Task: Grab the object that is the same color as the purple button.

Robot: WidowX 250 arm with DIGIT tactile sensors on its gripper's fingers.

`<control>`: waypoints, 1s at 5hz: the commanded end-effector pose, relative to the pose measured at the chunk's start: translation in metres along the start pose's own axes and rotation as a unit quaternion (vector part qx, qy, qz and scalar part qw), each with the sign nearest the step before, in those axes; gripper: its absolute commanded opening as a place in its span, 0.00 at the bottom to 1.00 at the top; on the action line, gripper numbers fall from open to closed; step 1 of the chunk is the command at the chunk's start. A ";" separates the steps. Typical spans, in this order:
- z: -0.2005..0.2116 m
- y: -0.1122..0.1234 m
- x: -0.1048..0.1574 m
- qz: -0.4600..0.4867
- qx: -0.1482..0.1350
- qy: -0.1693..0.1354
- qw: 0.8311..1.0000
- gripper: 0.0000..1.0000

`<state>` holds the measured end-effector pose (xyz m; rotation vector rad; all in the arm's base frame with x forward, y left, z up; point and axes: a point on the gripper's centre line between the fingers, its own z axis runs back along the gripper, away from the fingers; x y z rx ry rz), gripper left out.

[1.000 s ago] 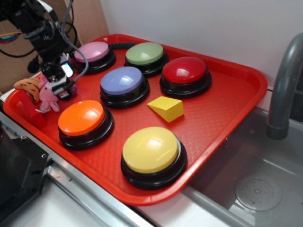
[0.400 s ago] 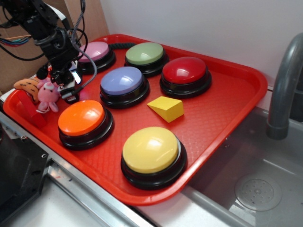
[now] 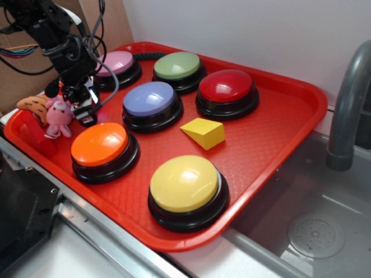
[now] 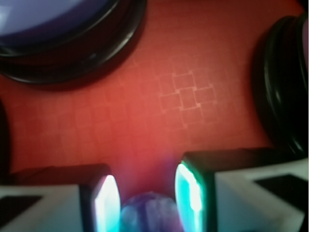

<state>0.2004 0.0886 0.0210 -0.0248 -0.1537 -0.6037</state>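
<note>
The purple button [image 3: 149,98] is a lavender-blue dome on a black base near the middle of the red tray [image 3: 278,127]; its edge also fills the top left of the wrist view [image 4: 48,19]. My gripper [image 3: 87,116] is low over the tray to the left of that button, beside the orange one. In the wrist view a tiny shiny purple ball [image 4: 149,215] sits between the two fingers of the gripper [image 4: 147,198], and both lit pads touch its sides. In the exterior view the gripper hides the ball.
A pink plush animal [image 3: 59,116] lies just left of the gripper at the tray's left rim. Pink [image 3: 113,62], green [image 3: 177,65], red [image 3: 226,86], orange [image 3: 99,143] and yellow [image 3: 184,182] buttons and a yellow wedge [image 3: 204,132] share the tray. A grey faucet [image 3: 348,104] stands at right.
Over the last second the arm moved down, carrying the gripper a little to the right, away from the plush. Since 0.4 s ago it has held still.
</note>
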 end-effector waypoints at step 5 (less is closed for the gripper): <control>0.121 -0.037 0.106 0.313 0.053 0.053 0.947 0.00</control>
